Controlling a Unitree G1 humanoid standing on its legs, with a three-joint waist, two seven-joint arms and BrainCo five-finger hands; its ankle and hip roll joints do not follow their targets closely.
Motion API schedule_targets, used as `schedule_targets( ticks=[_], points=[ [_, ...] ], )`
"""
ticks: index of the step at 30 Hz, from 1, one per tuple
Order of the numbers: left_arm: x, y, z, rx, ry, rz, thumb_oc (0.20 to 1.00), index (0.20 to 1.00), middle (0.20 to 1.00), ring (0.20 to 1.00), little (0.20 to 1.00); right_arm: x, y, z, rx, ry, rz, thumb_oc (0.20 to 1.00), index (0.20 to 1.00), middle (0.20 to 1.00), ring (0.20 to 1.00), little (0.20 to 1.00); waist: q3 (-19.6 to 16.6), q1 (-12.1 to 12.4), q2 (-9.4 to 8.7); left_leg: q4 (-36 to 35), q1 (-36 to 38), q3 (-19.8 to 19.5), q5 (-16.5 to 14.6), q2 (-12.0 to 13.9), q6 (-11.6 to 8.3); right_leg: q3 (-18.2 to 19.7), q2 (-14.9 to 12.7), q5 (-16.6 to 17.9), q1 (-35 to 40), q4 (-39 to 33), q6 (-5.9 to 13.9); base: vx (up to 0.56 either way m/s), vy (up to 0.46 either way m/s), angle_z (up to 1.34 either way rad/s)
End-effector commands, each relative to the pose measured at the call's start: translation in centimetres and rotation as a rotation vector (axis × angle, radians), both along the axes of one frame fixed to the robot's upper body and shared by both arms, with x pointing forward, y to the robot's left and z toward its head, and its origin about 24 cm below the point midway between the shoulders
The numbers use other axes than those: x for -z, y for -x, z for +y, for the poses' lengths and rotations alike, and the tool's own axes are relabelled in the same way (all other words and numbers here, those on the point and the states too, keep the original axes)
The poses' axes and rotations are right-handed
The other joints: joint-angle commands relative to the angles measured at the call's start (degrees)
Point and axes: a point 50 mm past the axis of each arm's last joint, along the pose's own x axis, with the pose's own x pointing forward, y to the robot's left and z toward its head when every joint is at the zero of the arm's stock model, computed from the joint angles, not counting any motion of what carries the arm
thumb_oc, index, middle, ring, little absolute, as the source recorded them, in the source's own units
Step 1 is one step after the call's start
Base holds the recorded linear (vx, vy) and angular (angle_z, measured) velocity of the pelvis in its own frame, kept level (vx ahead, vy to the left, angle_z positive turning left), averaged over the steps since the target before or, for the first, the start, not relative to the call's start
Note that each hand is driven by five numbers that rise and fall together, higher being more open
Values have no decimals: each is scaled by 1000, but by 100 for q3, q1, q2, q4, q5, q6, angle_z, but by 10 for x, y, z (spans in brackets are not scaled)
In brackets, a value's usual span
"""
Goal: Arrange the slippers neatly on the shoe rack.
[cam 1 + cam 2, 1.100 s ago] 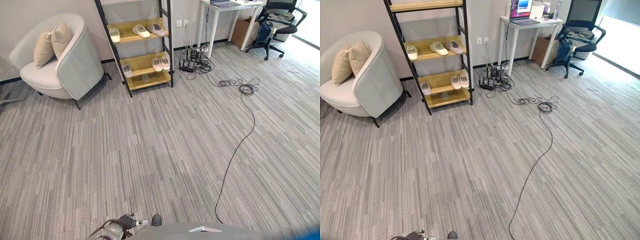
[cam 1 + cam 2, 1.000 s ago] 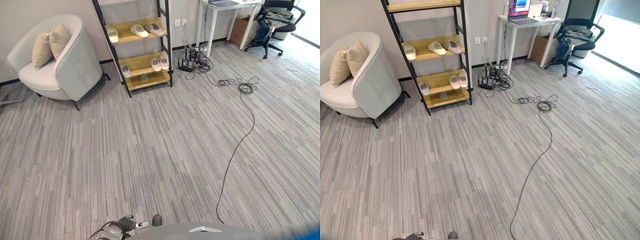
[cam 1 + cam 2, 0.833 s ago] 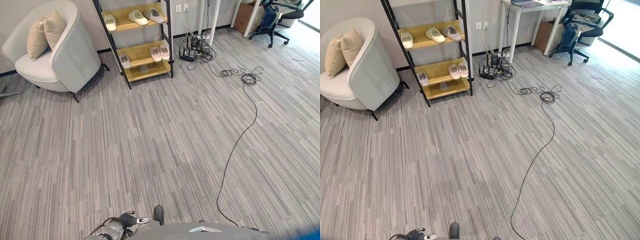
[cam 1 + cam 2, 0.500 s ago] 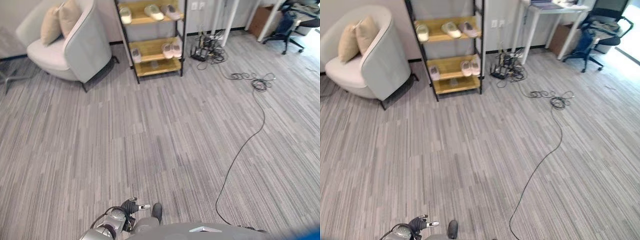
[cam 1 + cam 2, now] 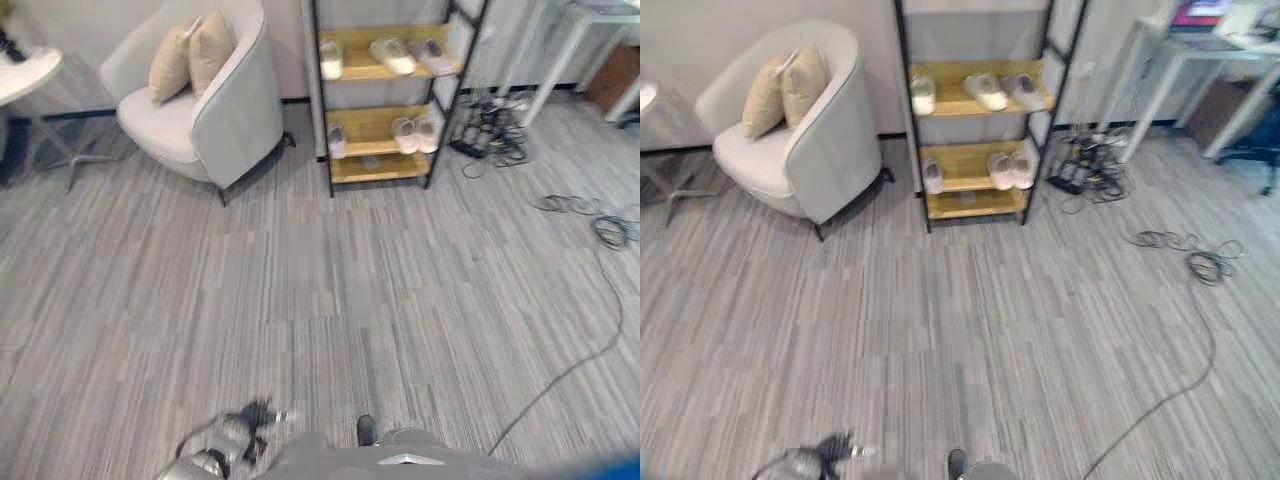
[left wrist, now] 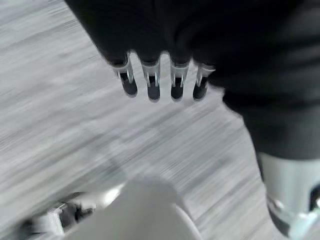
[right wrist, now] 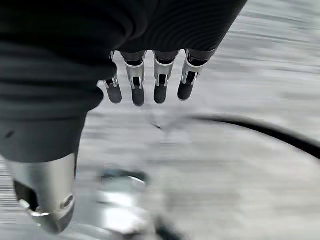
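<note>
Simply slippers (image 5: 989,91) on rack (image 5: 977,105).

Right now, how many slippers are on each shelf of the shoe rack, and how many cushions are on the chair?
Pale slippers on the upper wooden shelf of the black-framed shoe rack: 3
Pale slippers on the lower wooden shelf: 3
Beige cushions on the light grey armchair: 2
Total: 6 slippers and 2 cushions, 8 things.

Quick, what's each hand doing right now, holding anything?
Left hand: open, fingers relaxed, holding nothing.
Right hand: open, fingers relaxed, holding nothing.
</note>
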Motion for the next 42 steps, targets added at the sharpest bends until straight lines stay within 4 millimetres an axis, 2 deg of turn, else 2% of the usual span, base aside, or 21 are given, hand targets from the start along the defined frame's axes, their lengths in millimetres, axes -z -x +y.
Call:
schedule_targets(
  ticks=[1, 2, 3, 4, 5, 7, 11, 12, 14, 16, 18, 21, 24, 26, 28, 30, 33, 37, 38, 41, 42],
  points=[
    [22, 33, -28, -12, 24, 113, 1000, 1000, 1000, 1000, 1000, -11, 2, -30, 11, 109, -26, 1000, 1000, 1000, 1000, 1000, 262, -250, 343, -6188, 2765, -435, -32, -285, -756, 34, -343, 390, 314, -33, 1645, 698, -69, -50],
    [21, 31, -29, -10, 30, 101, 1000, 1000, 1000, 1000, 1000, -11, 2, -29, -30, 111, -16, 1000, 1000, 1000, 1000, 1000, 177, -39, 405, -7683, 2796, -500, 101, -456, -770, -6, -247, 354, 604, -146, 1705, 571, 10, -76],
    [22, 34, -25, -22, 9, 110, 1000, 1000, 1000, 1000, 1000, -11, -3, -27, -41, 117, -37, 1000, 1000, 1000, 1000, 1000, 143, -21, 402, -8400, 3231, -480, 112, -461, -745, -36, -206, 294, 673, -65, 1761, 624, 6, -178],
    [23, 40, -16, -34, -35, 123, 1000, 1000, 1000, 1000, 1000, -10, -14, -21, -103, 130, -70, 1000, 1000, 1000, 1000, 1000, 5, -50, 362, -8620, 3551, -545, 29, -511, -586, -84, -192, 267, 627, 271, 1903, 488, 28, -175],
    [24, 44, -10, -59, -51, 144, 1000, 1000, 1000, 1000, 1000, -10, -27, -11, -159, 116, -99, 1000, 1000, 1000, 1000, 1000, -18, -107, 320, -8729, 3862, -521, -152, -529, -467, -122, -293, 598, 278, 1083, 2236, 410, 30, -110],
    [25, 57, 8, -158, -84, 181, 1000, 1000, 1000, 1000, 1000, -8, -34, 1, -207, 103, -113, 1000, 1000, 1000, 1000, 1000, -29, -159, 363, -8571, 4068, -545, -408, -509, -319, -304, -562, 973, -125, 1905, 2568, 279, 13, -18],
    [22, 58, 24, -279, -90, 160, 1000, 1000, 1000, 1000, 1000, -4, -30, 8, -208, 89, -101, 1000, 1000, 1000, 1000, 1000, -34, -177, 478, -8540, 4315, -667, -669, -349, -311, -730, -1340, 796, -359, 1704, 2268, 202, -97, -57],
    [22, 60, 26, -285, -94, 157, 1000, 1000, 1000, 1000, 1000, -3, -24, 8, -189, 83, -86, 1000, 1000, 1000, 1000, 1000, -53, -205, 509, -8490, 4349, -753, -749, -286, -380, -616, -1669, 995, -438, 1191, 2222, 214, -269, 97],
    [22, 58, 24, -267, -100, 145, 1000, 1000, 1000, 1000, 1000, -2, -20, 6, -172, 84, -80, 1000, 1000, 1000, 1000, 1000, -57, -269, 480, -8456, 4412, -849, -845, -268, -469, -286, -1893, 1377, -435, 520, 2325, 168, -359, 105],
    [22, 53, 19, -209, -118, 138, 1000, 1000, 1000, 1000, 1000, -1, -6, 3, -156, 99, -35, 1000, 1000, 1000, 1000, 1000, -87, -360, 330, -8366, 4365, -1111, -887, -306, -616, 572, -1850, 1699, -228, 137, 2540, 78, -483, 81],
    [22, 55, 19, -193, -125, 143, 1000, 1000, 1000, 1000, 1000, 1, 5, 0, -155, 112, 2, 1000, 1000, 1000, 1000, 1000, -170, -329, 259, -8374, 4365, -1302, -882, -263, -700, 674, -1755, 1403, -41, -1, 2579, 34, -402, 129],
    [27, 71, 18, -260, -92, 180, 1000, 1000, 1000, 1000, 1000, -1, -1, -2, -184, 129, -14, 1000, 1000, 1000, 1000, 1000, -256, -208, 230, -8397, 4254, -1667, -590, 262, -1034, 198, -1321, 612, 176, -47, 2394, -29, -548, 86],
    [28, 73, 17, -302, -63, 183, 1000, 1000, 1000, 1000, 1000, -8, -24, -8, -189, 149, -96, 1000, 1000, 1000, 1000, 1000, -172, -160, 159, -8224, 4017, -1781, -196, 485, -1165, -217, -1122, 405, 311, 0, 2181, -52, -421, 27],
    [29, 72, 15, -288, -73, 185, 1000, 1000, 1000, 1000, 1000, -17, -43, -15, -191, 179, -175, 1000, 1000, 1000, 1000, 1000, -178, -245, 73, -8510, 3894, -804, 8, 685, -1095, -771, -1118, 350, 543, -132, 2112, 37, -238, 92],
    [30, 75, 12, -280, -76, 191, 1000, 1000, 1000, 1000, 1000, -20, -52, -15, -197, 194, -212, 1000, 1000, 1000, 1000, 1000, -164, -215, 76, -8547, 3820, -689, -17, 518, -1064, -800, -1126, 428, 571, -166, 2138, 51, -47, 137],
    [34, 88, 10, -301, -74, 227, 1000, 1000, 1000, 1000, 1000, -20, -64, -3, -238, 184, -251, 1000, 1000, 1000, 1000, 1000, -160, -88, 97, -8597, 3721, -1209, -148, 149, -1022, -711, -1100, 466, 509, -117, 2167, 193, 144, -17],
    [35, 98, 14, -318, -88, 259, 1000, 1000, 1000, 1000, 1000, -18, -69, 10, -266, 156, -267, 1000, 1000, 1000, 1000, 1000, -191, 11, 68, -8627, 3787, -1311, -246, 25, -926, -604, -1163, 504, 527, -87, 2231, 196, 195, -56],
    [32, 96, 25, -317, -120, 249, 1000, 1000, 1000, 1000, 1000, -16, -78, 33, -349, 114, -302, 1000, 1000, 1000, 1000, 1000, -171, -8, 99, -8671, 4036, -1002, -496, -204, -597, -380, -1494, 1175, 171, 911, 2547, 205, 324, -61],
    [29, 85, 28, -320, -127, 210, 1000, 1000, 1000, 1000, 1000, -16, -81, 37, -377, 116, -312, 1000, 1000, 1000, 1000, 1000, -39, -48, 182, -8639, 4138, -921, -553, -231, -506, -385, -1605, 1637, -152, 1480, 2601, 60, 164, -13],
    [27, 79, 27, -303, -140, 200, 1000, 1000, 1000, 1000, 1000, -17, -84, 42, -409, 118, -321, 1000, 1000, 1000, 1000, 1000, -7, -79, 277, -8654, 4291, -871, -642, -201, -486, -547, -1707, 1535, -341, 1537, 2567, 118, 100, -9],
    [26, 72, 24, -295, -137, 177, 1000, 1000, 1000, 1000, 1000, -16, -85, 46, -432, 123, -324, 1000, 1000, 1000, 1000, 1000, -43, -127, 305, -8756, 4493, -884, -714, -178, -543, -767, -1764, 1320, -263, 911, 2508, 230, -52, -8]
  ],
)
